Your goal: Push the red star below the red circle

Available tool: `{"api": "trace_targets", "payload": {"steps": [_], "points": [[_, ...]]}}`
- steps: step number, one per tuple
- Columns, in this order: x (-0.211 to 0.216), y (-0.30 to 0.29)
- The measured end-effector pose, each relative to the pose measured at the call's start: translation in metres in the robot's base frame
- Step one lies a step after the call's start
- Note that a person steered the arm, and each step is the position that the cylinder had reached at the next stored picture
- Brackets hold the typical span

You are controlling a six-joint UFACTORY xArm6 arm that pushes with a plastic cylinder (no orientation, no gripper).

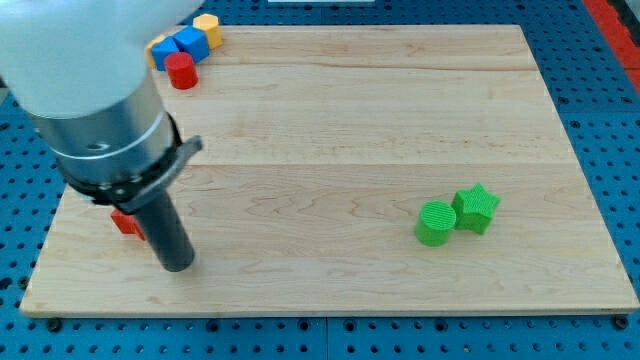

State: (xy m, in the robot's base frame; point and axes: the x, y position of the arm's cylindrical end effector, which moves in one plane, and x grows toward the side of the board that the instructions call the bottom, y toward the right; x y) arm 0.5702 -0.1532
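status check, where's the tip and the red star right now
My tip down at the view's lower left. Red star-shaped block just left of the rod, mostly hidden. Red cylinder block far up top. Nothing between them.

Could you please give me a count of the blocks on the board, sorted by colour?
Red: 2, the red circle and a red block partly hidden behind the rod, just to the view's left of my tip
Blue: 2, the blue triangle and the blue cube
Yellow: 2, one yellow block and another yellow block
Green: 2, the green circle and the green star
Total: 8
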Motion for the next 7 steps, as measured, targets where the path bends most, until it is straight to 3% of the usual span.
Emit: {"api": "trace_targets", "payload": {"steps": [1,2,3,4,5,7], "points": [[-0.012,-0.014],[-0.052,-0.025],[-0.034,-0.01],[0.015,-0.009],[0.01,-0.036],[-0.047,-0.077]]}}
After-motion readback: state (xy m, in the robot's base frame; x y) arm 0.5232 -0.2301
